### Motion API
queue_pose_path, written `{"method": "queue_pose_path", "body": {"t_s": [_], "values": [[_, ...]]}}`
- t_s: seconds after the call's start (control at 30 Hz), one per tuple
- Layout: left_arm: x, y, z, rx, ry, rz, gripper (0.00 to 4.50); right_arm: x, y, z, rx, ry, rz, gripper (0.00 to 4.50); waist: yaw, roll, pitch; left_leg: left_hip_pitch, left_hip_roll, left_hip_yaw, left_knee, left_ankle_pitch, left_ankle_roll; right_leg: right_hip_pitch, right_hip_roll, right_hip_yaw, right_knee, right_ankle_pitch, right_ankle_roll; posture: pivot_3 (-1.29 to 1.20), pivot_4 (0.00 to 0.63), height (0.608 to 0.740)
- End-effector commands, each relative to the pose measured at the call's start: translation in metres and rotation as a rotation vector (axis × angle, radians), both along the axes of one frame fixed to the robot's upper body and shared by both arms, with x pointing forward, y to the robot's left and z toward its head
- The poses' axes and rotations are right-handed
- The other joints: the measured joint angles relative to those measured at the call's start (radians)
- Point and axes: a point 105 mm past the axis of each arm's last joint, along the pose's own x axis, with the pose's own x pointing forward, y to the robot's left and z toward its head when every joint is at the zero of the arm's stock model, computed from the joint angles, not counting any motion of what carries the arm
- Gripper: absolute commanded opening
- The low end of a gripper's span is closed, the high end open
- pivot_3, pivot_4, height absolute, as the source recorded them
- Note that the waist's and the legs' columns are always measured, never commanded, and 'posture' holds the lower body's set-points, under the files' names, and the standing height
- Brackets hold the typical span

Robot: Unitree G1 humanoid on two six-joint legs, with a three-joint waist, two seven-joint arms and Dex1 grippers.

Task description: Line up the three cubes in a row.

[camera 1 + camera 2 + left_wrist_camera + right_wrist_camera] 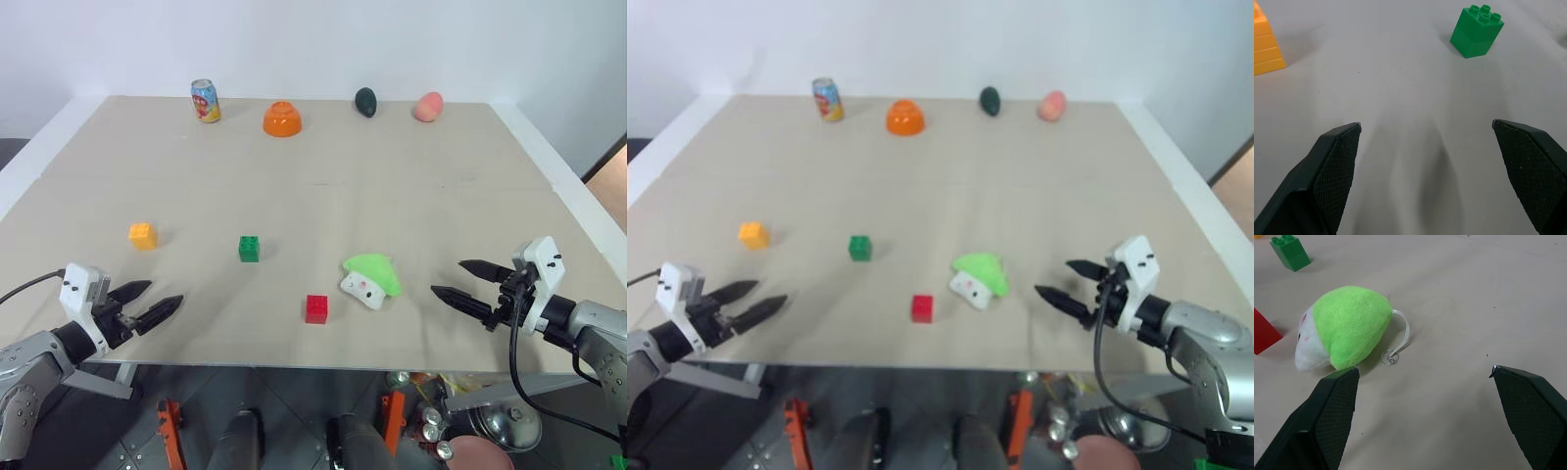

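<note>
Left tool [157,302] – fingers wide apart, empty, right tool [458,279] – spread wide, touching nothing

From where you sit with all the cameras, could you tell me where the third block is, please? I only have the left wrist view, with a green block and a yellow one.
Observer: The red block lies near the table's front edge, to the right of the green block and closer to the robot.
Operator: Thank you. Is anything beside it?
Observer: Yes, a mushroom toy lies on its side just right of it, apart from it.
Operator: And is the right gripper busy?
Observer: No, the right gripper is open and empty, pointing at that toy.
</note>
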Motion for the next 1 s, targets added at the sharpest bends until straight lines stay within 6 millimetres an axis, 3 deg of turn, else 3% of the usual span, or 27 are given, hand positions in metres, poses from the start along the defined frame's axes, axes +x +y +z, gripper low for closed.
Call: {"method": "queue_pose_path", "body": {"t_s": [0.03, 0.1, 0.27, 0.53, 0.67, 0.8, 1.0], "values": [[0.004, -0.013, 0.019, 0.011, -0.085, -0.102, 4.44, 0.001, 0.01, 0.019, -0.014, -0.072, 0.047, 4.5, 0.0, 0.0, 0.0, 0.0, 0.0, 0.0, 0.0, 0.0, 0.0, 0.0, 0.0, 0.0, 0.0, 0.0, 0.0, 0.0, 0.15, 0.738], [0.01, -0.033, 0.041, 0.0, -0.18, -0.26, 4.44, 0.001, 0.022, 0.03, -0.045, -0.093, 0.118, 4.5, 0.001, 0.0, 0.0, 0.0, 0.0, 0.001, 0.0, 0.0, 0.0, 0.0, 0.0, 0.0, 0.0, 0.0, 0.0, 0.0, 0.15, 0.738], [0.01, -0.071, 0.068, -0.026, -0.307, -0.491, 4.44, 0.012, 0.036, 0.034, -0.101, -0.069, 0.234, 4.5, -0.001, -0.001, 0.0, 0.0, 0.002, 0.006, 0.002, 0.0, 0.0, 0.002, -0.001, 0.0, 0.0, 0.001, 0.001, 0.0, 0.15, 0.738], [-0.019, -0.121, 0.072, 0.044, -0.328, -0.813, 4.44, 0.042, 0.052, 0.035, -0.169, -0.025, 0.376, 4.5, -0.001, -0.003, 0.002, -0.001, 0.002, 0.009, 0.002, -0.001, 0.002, 0.0, 0.003, 0.007, 0.0, -0.002, 0.006, 0.0, 0.15, 0.738], [-0.032, -0.129, 0.068, 0.047, -0.292, -0.839, 4.44, 0.055, 0.059, 0.029, -0.187, 0.008, 0.435, 4.5, -0.003, -0.003, 0.002, 0.0, 0.003, 0.01, 0.002, -0.003, 0.003, 0.001, 0.004, 0.009, 0.0, -0.002, 0.006, 0.0, 0.15, 0.738], [-0.044, -0.132, 0.064, 0.056, -0.269, -0.828, 4.44, 0.054, 0.071, 0.02, -0.195, 0.049, 0.526, 4.5, -0.003, -0.003, 0.002, 0.0, 0.003, 0.009, 0.002, -0.003, 0.004, 0.001, 0.005, 0.009, 0.0, -0.002, 0.007, 0.0, 0.15, 0.738], [-0.044, -0.128, 0.059, 0.064, -0.258, -0.768, 4.44, 0.052, 0.089, 0.005, -0.194, 0.09, 0.623, 4.5, -0.002, -0.003, 0.002, 0.001, 0.004, 0.009, 0.004, -0.003, 0.004, 0.002, 0.005, 0.009, 0.001, -0.002, 0.006, 0.0, 0.15, 0.738]]}}
